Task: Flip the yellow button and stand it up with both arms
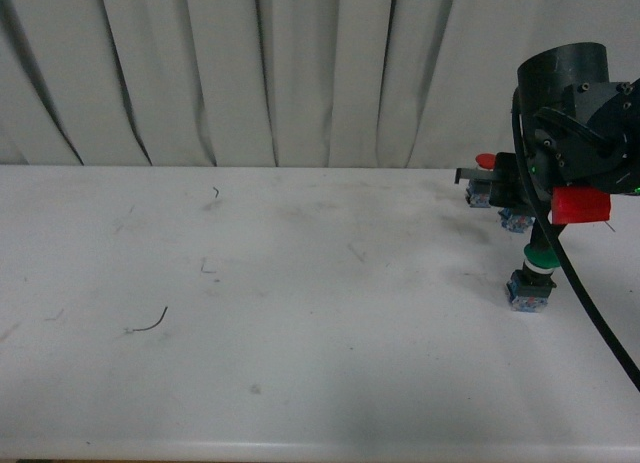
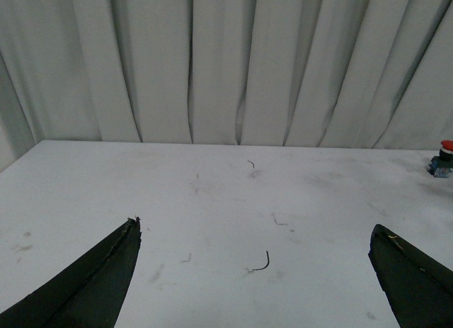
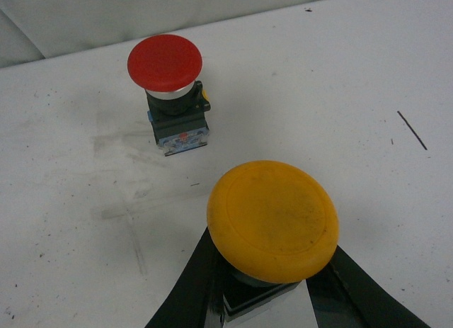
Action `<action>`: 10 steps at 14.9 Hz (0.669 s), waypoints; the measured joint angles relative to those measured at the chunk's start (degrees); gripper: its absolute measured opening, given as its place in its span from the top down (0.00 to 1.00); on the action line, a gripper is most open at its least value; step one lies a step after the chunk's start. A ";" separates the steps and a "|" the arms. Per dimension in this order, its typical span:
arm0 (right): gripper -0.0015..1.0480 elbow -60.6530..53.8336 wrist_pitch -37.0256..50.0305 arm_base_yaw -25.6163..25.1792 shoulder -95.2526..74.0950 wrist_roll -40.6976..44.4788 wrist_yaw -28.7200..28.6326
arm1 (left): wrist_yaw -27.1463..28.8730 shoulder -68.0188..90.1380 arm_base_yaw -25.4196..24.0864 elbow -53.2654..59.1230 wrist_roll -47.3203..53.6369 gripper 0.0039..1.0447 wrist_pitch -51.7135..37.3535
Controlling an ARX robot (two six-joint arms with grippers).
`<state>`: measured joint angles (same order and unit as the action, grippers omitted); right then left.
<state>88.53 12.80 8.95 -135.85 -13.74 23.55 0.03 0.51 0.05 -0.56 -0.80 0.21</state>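
We clamp the yellow button [image 3: 272,218] under its cap with our right tool [image 3: 269,282], leaving the cap free; our left tool [image 2: 255,225] gapes empty.

The yellow button [image 3: 272,222] has a yellow-orange cap, faintly smudged. The red button [image 3: 164,62] has a plain red cap, a silver-white collar and a blue base. The green button [image 1: 540,258] sits on a blue-grey base. The left claw [image 2: 255,225] and right claw [image 3: 272,300] are black. The desk [image 1: 300,283] is white with grey scuffs, the curtain [image 1: 250,73] pale grey.
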 joint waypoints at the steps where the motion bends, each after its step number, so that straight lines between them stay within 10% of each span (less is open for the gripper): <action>1: 0.74 1.03 -1.31 -0.02 -0.85 -0.24 -0.02 | 0.00 0.00 0.02 0.00 0.00 0.06 0.00; 10: 0.74 6.88 -5.27 -0.33 -5.49 -2.40 -1.53 | 0.00 0.00 0.00 0.00 0.00 0.06 0.00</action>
<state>95.42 7.53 8.62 -141.34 -16.14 22.02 0.03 0.51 0.05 -0.56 -0.80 0.21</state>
